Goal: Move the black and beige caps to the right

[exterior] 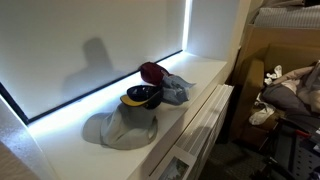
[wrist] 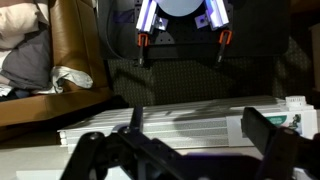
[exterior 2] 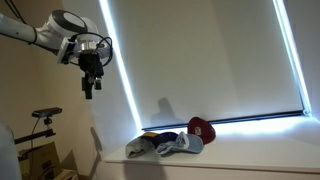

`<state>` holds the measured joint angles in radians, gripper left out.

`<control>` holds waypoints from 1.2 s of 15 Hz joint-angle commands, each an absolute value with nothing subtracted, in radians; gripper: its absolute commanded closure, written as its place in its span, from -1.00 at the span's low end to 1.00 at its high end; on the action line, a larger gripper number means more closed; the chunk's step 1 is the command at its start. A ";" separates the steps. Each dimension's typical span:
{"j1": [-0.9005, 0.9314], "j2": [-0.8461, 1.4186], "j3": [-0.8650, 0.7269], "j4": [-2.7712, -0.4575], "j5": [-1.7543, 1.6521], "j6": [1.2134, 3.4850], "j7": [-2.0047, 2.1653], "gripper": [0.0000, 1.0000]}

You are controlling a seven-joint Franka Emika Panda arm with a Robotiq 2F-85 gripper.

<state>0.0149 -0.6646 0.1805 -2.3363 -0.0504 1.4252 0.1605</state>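
Several caps lie in a heap on the white windowsill (exterior: pixel 60 140). The black cap (exterior: pixel 143 96) with a yellow underside sits on top of the pale beige-grey cap (exterior: pixel 125 130). In an exterior view the black cap (exterior 2: pixel 160 138) and the beige cap (exterior 2: pixel 140 150) show at the bottom. My gripper (exterior 2: pixel 88 88) hangs high in the air, far up and to the left of the caps, pointing down. In the wrist view my gripper (wrist: pixel 190 150) is open and empty; no cap shows there.
A dark red cap (exterior: pixel 152 72) and a blue-grey cap (exterior: pixel 178 88) lie beside the black one. A white radiator (exterior: pixel 205 120) runs below the sill and shows in the wrist view (wrist: pixel 190 115). A brown chair with clutter (exterior: pixel 285 85) stands nearby.
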 commanded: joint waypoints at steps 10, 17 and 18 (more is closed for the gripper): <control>0.041 -1.087 -0.125 -2.510 -0.491 1.373 -0.215 -1.00; 0.042 -1.125 -0.152 -2.514 -0.504 1.366 -0.240 -1.00; 0.042 -1.124 -0.152 -2.514 -0.504 1.366 -0.240 -1.00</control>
